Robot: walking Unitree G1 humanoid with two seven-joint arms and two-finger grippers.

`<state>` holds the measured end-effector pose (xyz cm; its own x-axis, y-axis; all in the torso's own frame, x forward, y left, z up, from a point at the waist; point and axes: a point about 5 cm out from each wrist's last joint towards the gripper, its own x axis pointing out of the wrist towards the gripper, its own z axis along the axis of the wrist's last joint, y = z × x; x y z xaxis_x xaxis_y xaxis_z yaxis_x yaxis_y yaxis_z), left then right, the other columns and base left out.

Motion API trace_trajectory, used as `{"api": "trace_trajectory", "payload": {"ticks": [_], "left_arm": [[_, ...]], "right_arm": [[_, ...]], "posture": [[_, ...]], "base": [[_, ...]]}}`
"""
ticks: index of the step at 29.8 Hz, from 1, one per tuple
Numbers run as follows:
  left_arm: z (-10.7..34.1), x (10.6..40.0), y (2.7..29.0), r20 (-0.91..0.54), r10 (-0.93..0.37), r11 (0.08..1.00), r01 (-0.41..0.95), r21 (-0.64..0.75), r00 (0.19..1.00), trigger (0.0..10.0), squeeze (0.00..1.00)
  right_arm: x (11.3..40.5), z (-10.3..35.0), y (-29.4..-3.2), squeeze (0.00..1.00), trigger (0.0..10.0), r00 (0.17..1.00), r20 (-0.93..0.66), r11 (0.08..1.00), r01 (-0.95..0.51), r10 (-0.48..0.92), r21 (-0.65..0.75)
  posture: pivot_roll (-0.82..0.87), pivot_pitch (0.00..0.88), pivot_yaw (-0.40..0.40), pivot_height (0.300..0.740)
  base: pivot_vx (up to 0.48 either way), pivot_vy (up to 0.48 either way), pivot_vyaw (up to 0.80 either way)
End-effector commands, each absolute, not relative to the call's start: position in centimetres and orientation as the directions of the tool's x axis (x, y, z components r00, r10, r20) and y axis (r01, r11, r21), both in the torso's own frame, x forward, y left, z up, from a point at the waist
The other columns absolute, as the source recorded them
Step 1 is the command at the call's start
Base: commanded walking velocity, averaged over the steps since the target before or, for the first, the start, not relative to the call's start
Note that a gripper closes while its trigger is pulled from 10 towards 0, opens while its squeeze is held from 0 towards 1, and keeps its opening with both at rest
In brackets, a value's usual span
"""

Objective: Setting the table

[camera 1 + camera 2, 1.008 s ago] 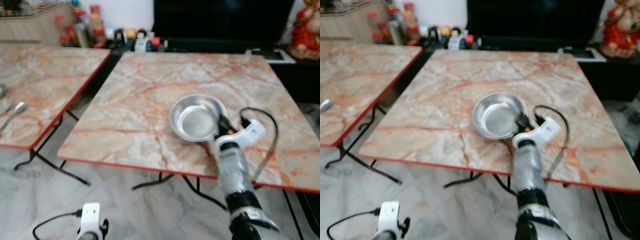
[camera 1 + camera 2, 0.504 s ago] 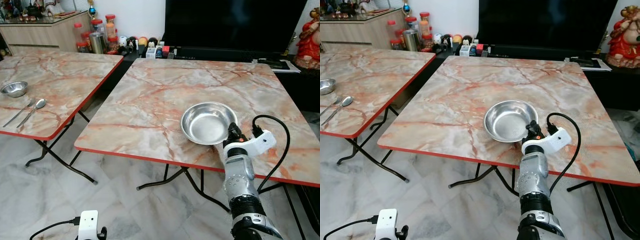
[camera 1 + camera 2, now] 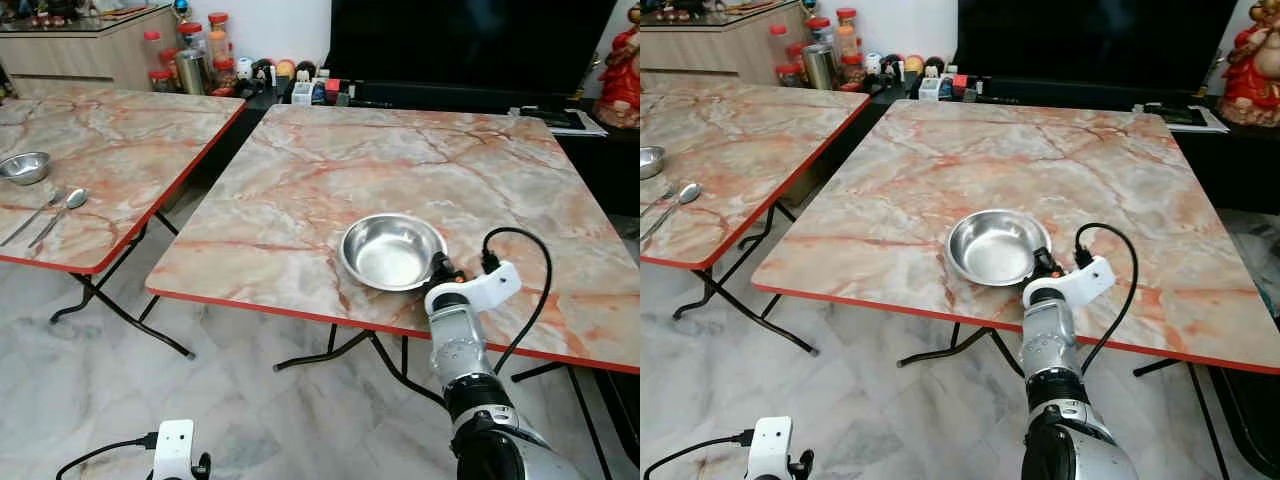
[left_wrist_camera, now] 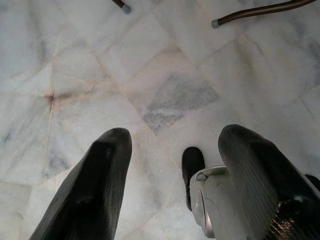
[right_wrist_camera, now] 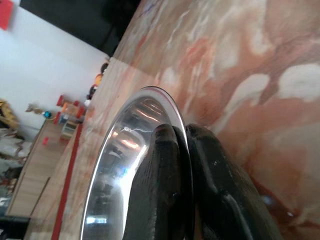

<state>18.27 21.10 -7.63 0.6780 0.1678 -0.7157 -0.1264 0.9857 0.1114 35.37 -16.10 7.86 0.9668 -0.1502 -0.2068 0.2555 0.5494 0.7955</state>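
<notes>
A shiny steel plate [image 3: 392, 251] lies on the marble table [image 3: 300, 190] near its front edge. My right gripper [image 3: 441, 268] is shut on the steel plate's near right rim; in the right wrist view the two black fingers [image 5: 172, 185] pinch the rim [image 5: 165, 100] between them. My left gripper [image 4: 170, 175] hangs low over the floor, open and holding nothing. On a second marble table [image 3: 100, 130] to the left sit a small steel bowl [image 3: 24, 167] and a spoon [image 3: 62, 212] beside another piece of cutlery.
Jars and small bottles [image 3: 200, 60] line the back by a wooden cabinet [image 3: 90, 50]. A black TV unit [image 3: 470, 45] stands behind the table. A narrow gap of marble floor [image 3: 90, 400] separates the two tables, with folding legs beneath.
The whole picture has shifted and sharpened, so the camera has moved. My right gripper stays shut on the plate's rim, now nearer the table's front edge.
</notes>
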Motion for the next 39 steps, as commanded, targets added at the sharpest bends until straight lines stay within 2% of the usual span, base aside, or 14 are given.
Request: {"api": "trace_trajectory", "payload": {"ticks": [1,5,9,31,32,33,39], "left_arm": [[-7.7,18.1,21.2,-0.720,0.175,0.984,-0.138,0.111,0.672,10.0,0.00],[-7.8,17.9,21.0,-0.724,0.168,0.985,-0.136,0.103,0.669,10.0,0.00],[-7.9,17.9,20.9,-0.728,0.165,0.986,-0.132,0.102,0.666,10.0,0.00],[-7.9,18.0,20.6,-0.740,0.150,0.988,-0.115,0.098,0.656,10.0,0.00],[-7.9,18.0,20.6,-0.740,0.149,0.989,-0.115,0.098,0.656,10.0,0.00],[-8.0,18.0,20.6,-0.740,0.149,0.989,-0.114,0.098,0.655,10.0,0.00],[-8.0,18.0,20.6,-0.741,0.148,0.989,-0.112,0.098,0.655,10.0,0.00]], "right_arm": [[35.8,8.6,-16.4,0.00,10.0,0.965,-0.190,0.555,0.258,-0.178,0.791],[35.8,8.8,-16.9,0.00,10.0,0.961,-0.182,0.598,0.273,-0.208,0.753],[35.8,9.0,-17.8,0.00,10.0,0.954,-0.180,0.581,0.290,-0.241,0.760],[35.3,7.7,-17.6,0.00,10.0,0.936,-0.245,0.571,0.348,-0.252,0.743],[35.4,7.8,-17.6,0.06,10.0,0.937,-0.244,0.569,0.346,-0.250,0.746],[35.4,7.8,-17.6,1.00,10.0,0.937,-0.244,0.571,0.346,-0.249,0.745],[35.5,7.9,-17.5,1.00,10.0,0.940,-0.240,0.571,0.340,-0.244,0.747]], "posture": [[0.01,0.000,-0.004,0.719],[0.00,0.000,-0.003,0.719],[-0.01,0.000,-0.001,0.719],[-0.01,0.000,0.002,0.719],[-0.01,0.000,0.002,0.719],[-0.01,0.000,0.002,0.719],[-0.01,0.000,0.002,0.719]], "base": [[0.000,0.000,0.00],[0.000,0.000,0.00],[0.000,0.000,0.00],[0.000,0.000,0.00],[0.000,0.000,0.00],[0.000,0.000,0.00],[0.000,0.000,0.00]]}}
